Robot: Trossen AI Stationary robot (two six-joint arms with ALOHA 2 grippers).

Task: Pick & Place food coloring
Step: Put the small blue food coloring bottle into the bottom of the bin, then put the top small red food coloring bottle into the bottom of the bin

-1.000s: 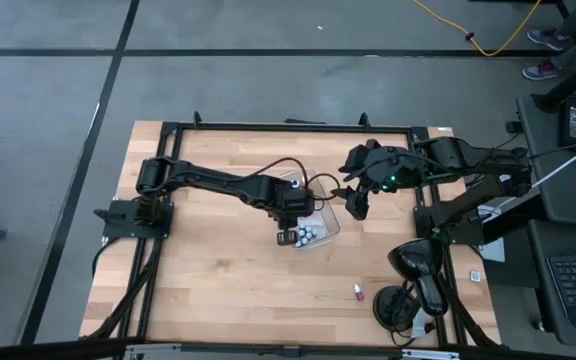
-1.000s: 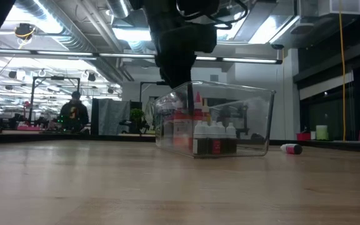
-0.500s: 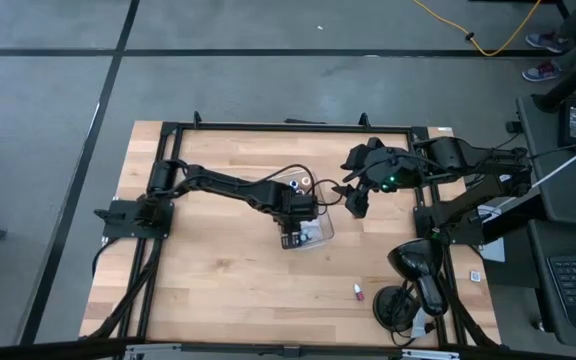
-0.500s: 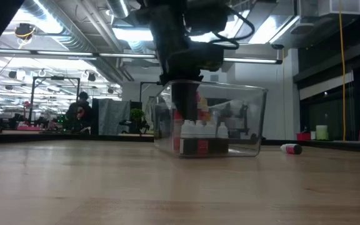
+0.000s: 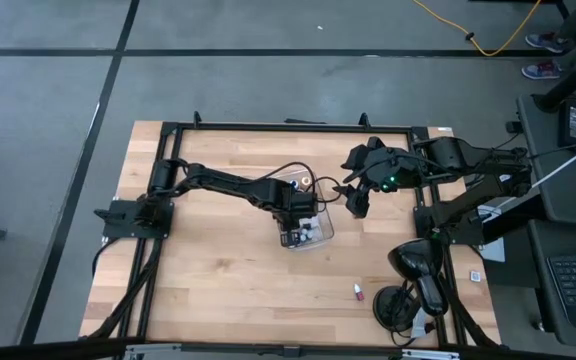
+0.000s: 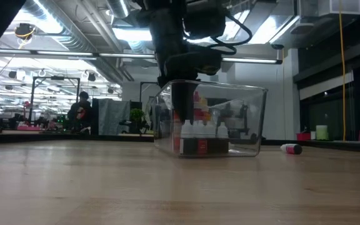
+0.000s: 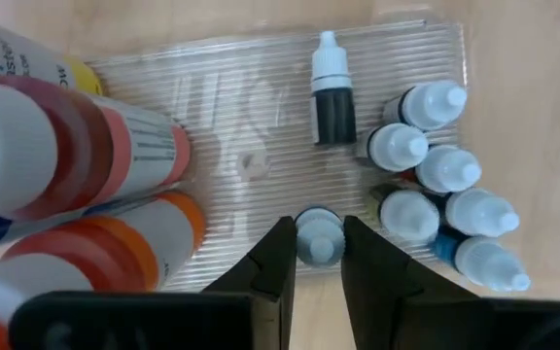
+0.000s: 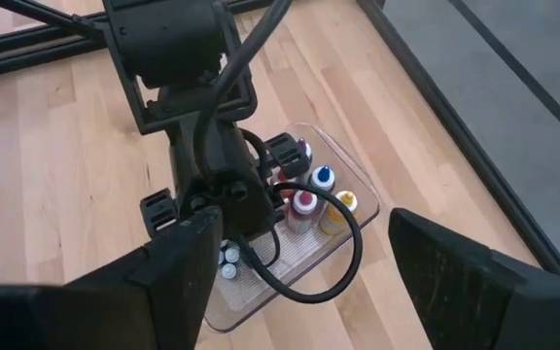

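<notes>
Left pincer (image 7: pixel 311 255) is down inside the clear tray (image 5: pixel 320 232) mid-bench, fingers closed on the cap of a small dropper bottle (image 7: pixel 318 233), apparently blue. More food coloring bottles (image 7: pixel 440 209) stand clustered beside it; a dark one (image 7: pixel 333 92) lies flat. One stray bottle (image 5: pixel 358 291) lies on the bench (image 5: pixel 208 280), well apart. Right pincer (image 5: pixel 356 200) hangs open near the tray.

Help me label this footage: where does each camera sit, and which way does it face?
High: overhead, straight down; both arms, tray.
Low: table height, level across; left arm reaching into tray.
Left wrist: down into tray; left gripper shut on a bottle.
Right wrist: toward left arm and tray; right gripper open.
All four share the tray.
</notes>
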